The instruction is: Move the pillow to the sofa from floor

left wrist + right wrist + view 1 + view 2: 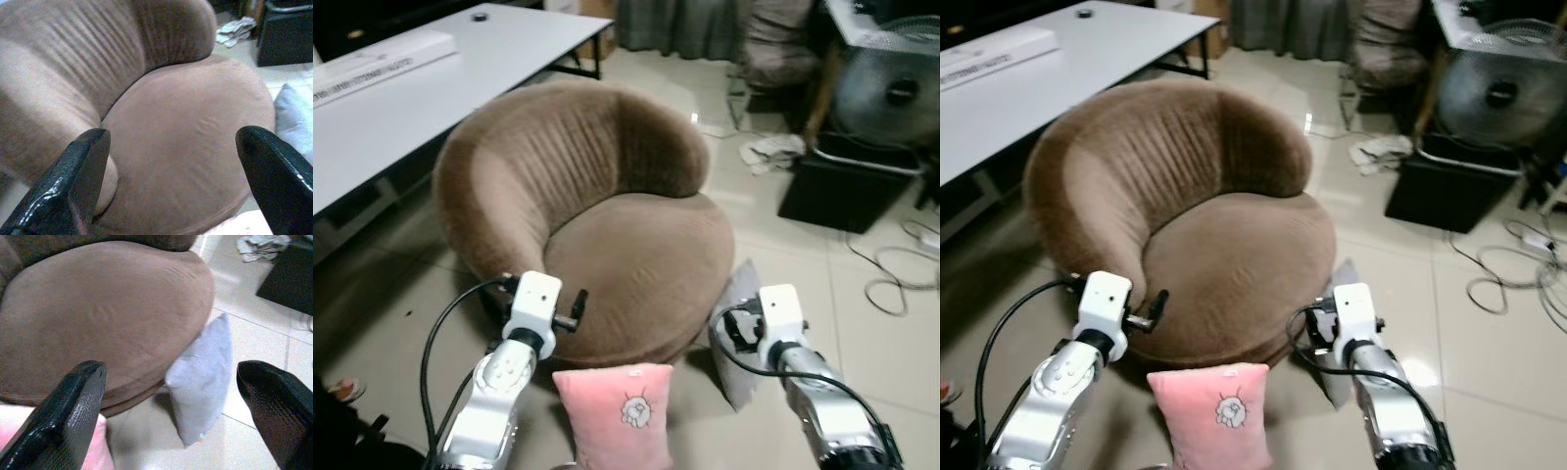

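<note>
Pillow (615,416) bottom cut off before sofa (636,255); left gripper (171,171), right gripper (171,411) wide open, empty.

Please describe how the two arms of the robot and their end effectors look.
Both arms are silver metal tubes. Each wrist carries a white box-shaped block with a black cable looping out of it. The left end effector and the right end effector each have two long black fingers with a rough, slightly shiny surface, tapering to rounded tips.
</note>
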